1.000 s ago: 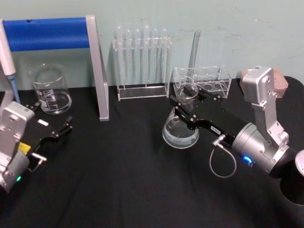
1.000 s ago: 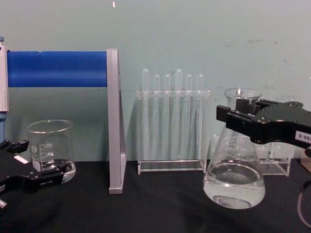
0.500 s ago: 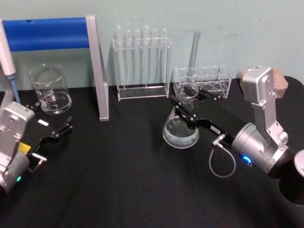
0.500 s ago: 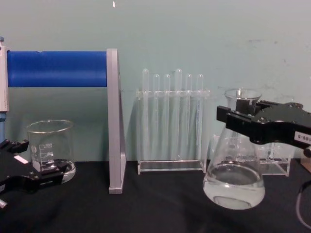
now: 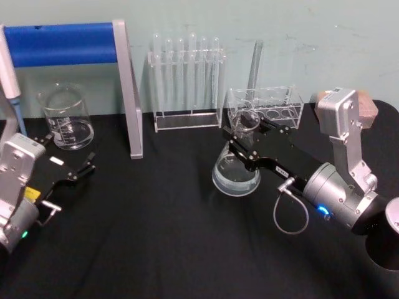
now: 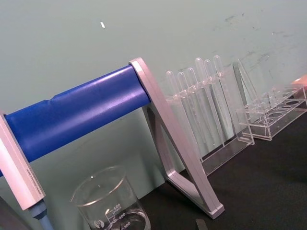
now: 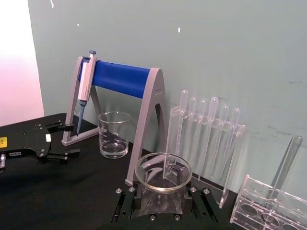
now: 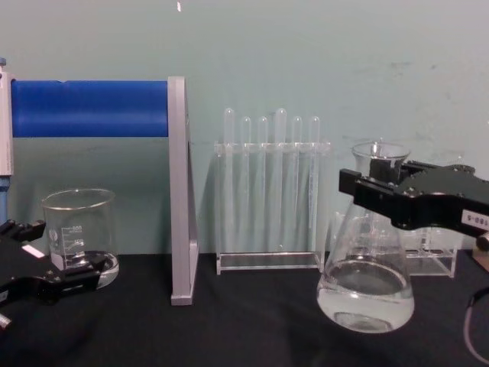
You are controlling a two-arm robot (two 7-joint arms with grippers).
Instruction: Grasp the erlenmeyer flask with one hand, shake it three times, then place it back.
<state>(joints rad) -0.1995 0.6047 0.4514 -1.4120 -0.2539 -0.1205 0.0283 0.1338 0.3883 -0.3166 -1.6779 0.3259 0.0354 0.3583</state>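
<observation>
- Since the frame a second ago, the erlenmeyer flask [image 8: 365, 294] is sitting slightly lower and a shade nearer the test tube rack [image 8: 271, 191] in the chest view. The right gripper [image 8: 376, 189] is coming down with it. The shift is small.
- Right gripper: I am holding it clamped on the flask's neck, just under the flared rim, in front of the test tube rack and to its right. The jaws are standing narrow, gripping glass.
- Erlenmeyer flask: it is standing upright in front of the test tube rack and to its right, with clear liquid lying level in the wide base. I am not able to tell whether the base is touching the black table [image 5: 156, 237] or hanging just above it.
- Left gripper [image 5: 75, 163]: it is resting well to the left of the test tube rack, near the beaker [image 5: 65, 121], with fingers spread and carrying nothing.
- Step in hand, as I am judging it: shaking. I am planning short strokes, since the low rack [image 5: 265, 103] is standing just behind the flask and the test tube rack is near. A wide swing is risking glass on glass.
- Grip: the neck is looking smooth and tapered, so I am keeping the squeeze firm and the flask upright, with the liquid staying low.
- Return: I am planning a slow descent, opening only once the base is lying flat.
</observation>
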